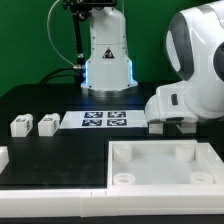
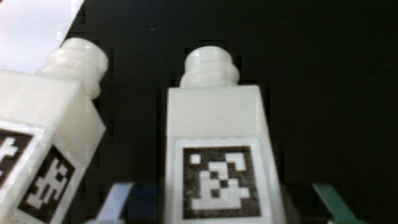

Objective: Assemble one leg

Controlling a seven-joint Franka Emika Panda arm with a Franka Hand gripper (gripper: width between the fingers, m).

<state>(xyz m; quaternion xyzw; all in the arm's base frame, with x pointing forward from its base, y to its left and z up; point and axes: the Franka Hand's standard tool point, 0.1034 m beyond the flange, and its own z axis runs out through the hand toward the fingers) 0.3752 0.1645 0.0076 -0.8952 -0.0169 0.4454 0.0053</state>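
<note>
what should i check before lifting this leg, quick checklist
1. Leg centred between the jaws: ok.
2. Jaws closed, with no gap on either side of the leg: ok.
3. Neighbour leg apart from the centred one: ok, though it lies close by.
4. Jaws low enough on the leg: cannot tell.
5. Tray corner socket empty: ok.
</note>
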